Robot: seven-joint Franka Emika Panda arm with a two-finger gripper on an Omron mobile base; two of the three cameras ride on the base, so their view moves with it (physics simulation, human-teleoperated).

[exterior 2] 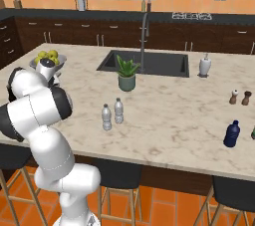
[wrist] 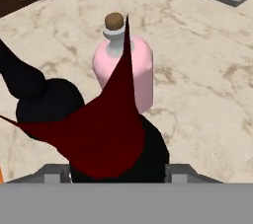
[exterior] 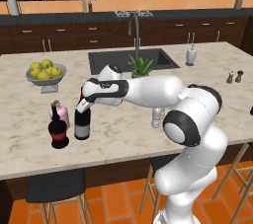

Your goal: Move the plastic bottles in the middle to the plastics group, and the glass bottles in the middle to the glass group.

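The tall dark wine bottle [exterior: 82,125] stands on the marble counter at the left, right beside the squat dark red-labelled bottle [exterior: 59,132] and the pink bottle [exterior: 60,113]. My gripper [exterior: 85,104] is shut on the wine bottle at its neck and shoulder. In the hand view the red foil neck [wrist: 106,129] rises between the fingers [wrist: 55,173], with the pink bottle [wrist: 123,70] just beyond and the squat bottle [wrist: 42,100] to the left. The two clear plastic bottles [exterior 2: 106,117] [exterior 2: 118,110] stand together mid-counter; one plastic bottle [exterior: 157,117] shows behind my arm.
A fruit bowl [exterior: 45,72] sits behind the glass group. A potted plant [exterior 2: 126,74] stands before the sink [exterior 2: 144,63], with a white soap dispenser [exterior 2: 204,65] to its right. Two shakers [exterior 2: 239,97] and a blue bottle [exterior 2: 230,134] stand at the far right.
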